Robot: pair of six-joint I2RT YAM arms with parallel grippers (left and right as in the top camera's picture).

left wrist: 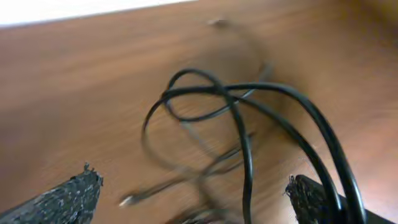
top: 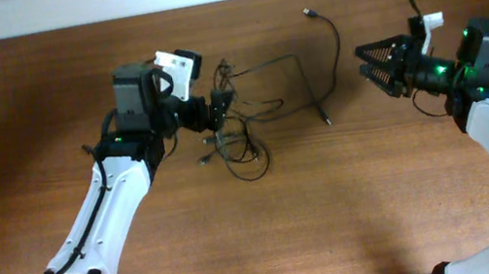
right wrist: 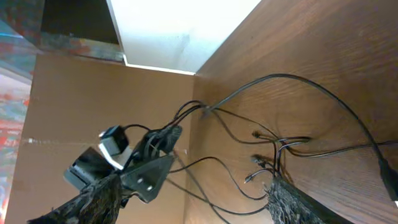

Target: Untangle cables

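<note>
my left gripper (top: 219,110): wide astride the cables (top: 264,104), gripping nothing, likely having just let them go; my right gripper (top: 373,65): wide, empty, held aside.

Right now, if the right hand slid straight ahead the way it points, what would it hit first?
Likely the outlying cable, which curves between the right hand and the main tangle. Height above the table is unclear, so it might pass over.
</note>
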